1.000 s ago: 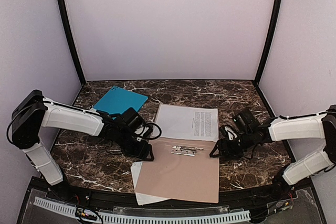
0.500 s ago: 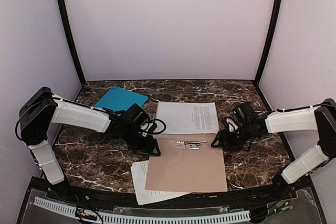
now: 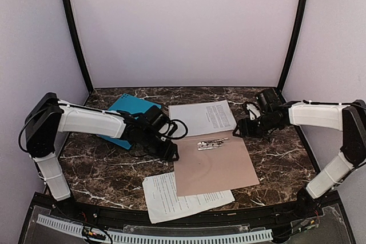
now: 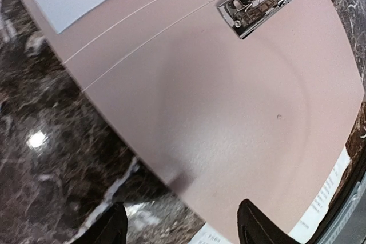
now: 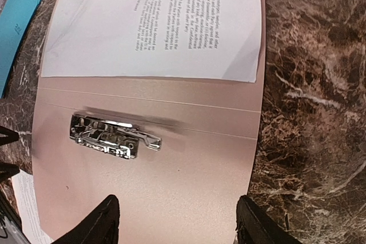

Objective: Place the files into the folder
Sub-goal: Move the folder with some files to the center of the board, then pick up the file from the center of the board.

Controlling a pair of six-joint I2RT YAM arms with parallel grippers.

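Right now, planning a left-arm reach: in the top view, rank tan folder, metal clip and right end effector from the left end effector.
1. tan folder, left edge alongside
2. metal clip, mid-folder
3. right end effector, far right

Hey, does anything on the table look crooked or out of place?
Yes. The open tan card folder lies skewed on the marble table, and one white printed sheet sticks out from beneath its near edge rather than lying inside.

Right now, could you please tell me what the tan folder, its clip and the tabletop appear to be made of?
The tan folder looks like matte card, thin with scored fold lines. Its clip seems chromed metal, mirror-bright. The tabletop looks like glossy marble or marble-print laminate: dark, white-veined, showing glare.
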